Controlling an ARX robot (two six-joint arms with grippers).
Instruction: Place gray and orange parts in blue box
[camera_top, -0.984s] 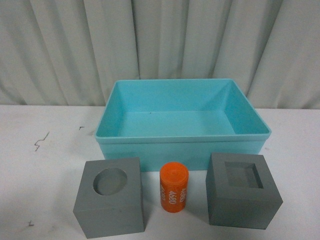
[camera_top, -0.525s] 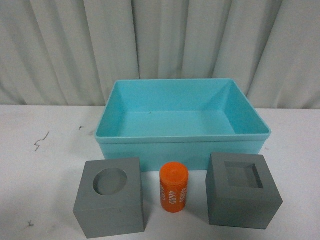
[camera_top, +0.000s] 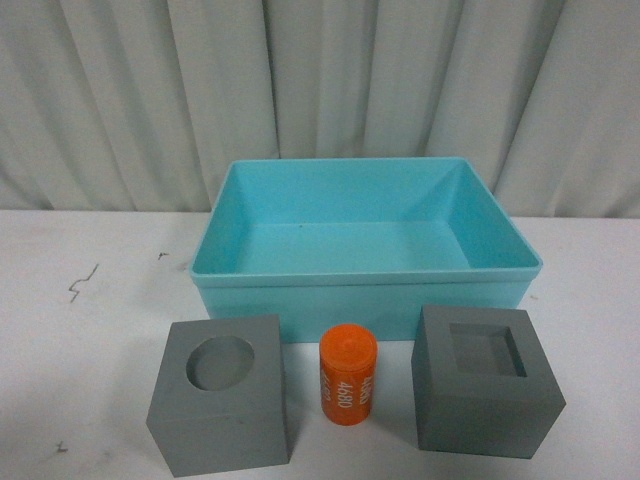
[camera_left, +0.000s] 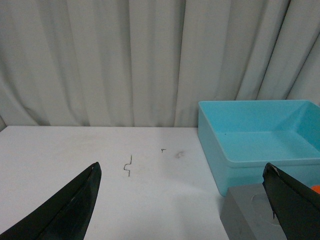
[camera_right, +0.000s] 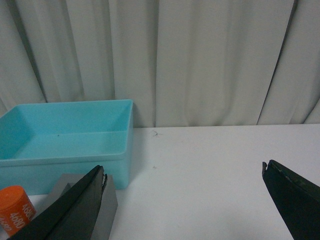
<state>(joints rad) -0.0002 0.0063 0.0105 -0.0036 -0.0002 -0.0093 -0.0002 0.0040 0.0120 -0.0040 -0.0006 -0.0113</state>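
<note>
In the front view the blue box (camera_top: 365, 290) stands empty at the middle of the white table. In front of it sit a gray cube with a round recess (camera_top: 220, 395), an orange cylinder with white digits (camera_top: 348, 374) and a gray cube with a square recess (camera_top: 484, 393). Neither arm shows in that view. My left gripper (camera_left: 181, 200) is open over bare table, left of the round-recess cube (camera_left: 247, 215) and the blue box (camera_left: 260, 137). My right gripper (camera_right: 184, 197) is open over bare table, right of the square-recess cube (camera_right: 107, 202), the orange cylinder (camera_right: 15, 210) and the blue box (camera_right: 67, 137).
A pleated grey curtain (camera_top: 320, 90) closes off the back of the table. Small dark scratch marks (camera_top: 82, 280) lie on the white tabletop (camera_top: 80, 350) left of the box. Bare table stretches to both sides of the parts.
</note>
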